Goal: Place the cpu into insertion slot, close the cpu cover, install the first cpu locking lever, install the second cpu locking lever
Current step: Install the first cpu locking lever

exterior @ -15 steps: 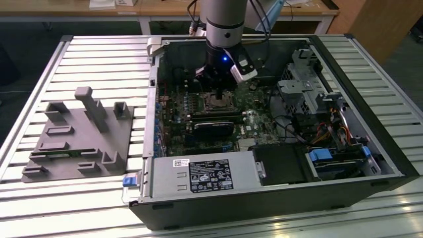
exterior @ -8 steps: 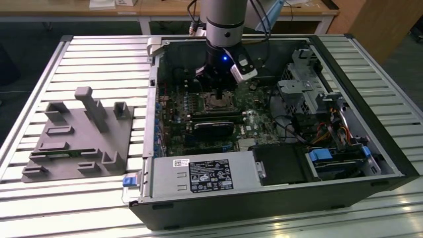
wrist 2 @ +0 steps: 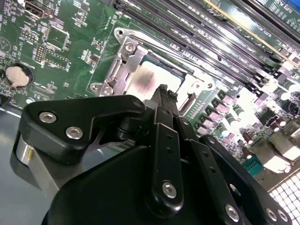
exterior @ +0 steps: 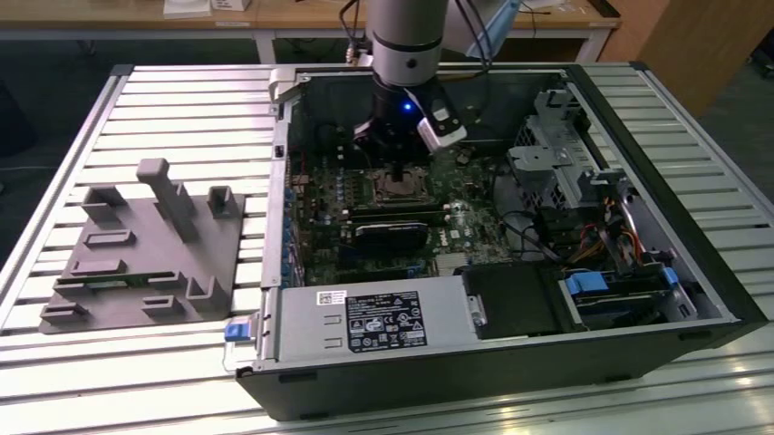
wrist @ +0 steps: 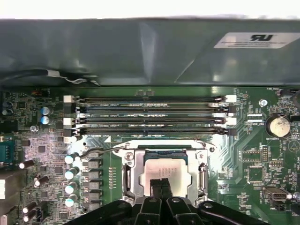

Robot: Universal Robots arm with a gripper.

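Noted white label (exterior: 384, 319) with dense black print on the power supply box (exterior: 303, 313), at the edge of the computer case (exterior: 677, 272) nearest the exterior camera; wording left unread. Noted second white sticker (wrist: 255, 40) on the grey case wall in the first wrist view, plus fine white lettering across the motherboard (wrist: 253, 154) around the coin cell (wrist: 277, 125).

Found cpu (wrist: 161, 168) seated in the insertion slot (wrist: 165, 153), next to the four memory slots (wrist: 150, 115). Found cpu cover (wrist: 131, 173) apparently down flat around it, though hard to confirm from these angles.

Found tool (wrist: 161, 186) directly above the cpu, fingers together with nothing between them, tips over its metal top.

Logged case lying open on a slatted aluminium worktop (exterior: 194, 100), with grey moulded fixture (exterior: 145, 254) beside it on the exterior view's left. Logged wooden desks (exterior: 303, 14) behind.
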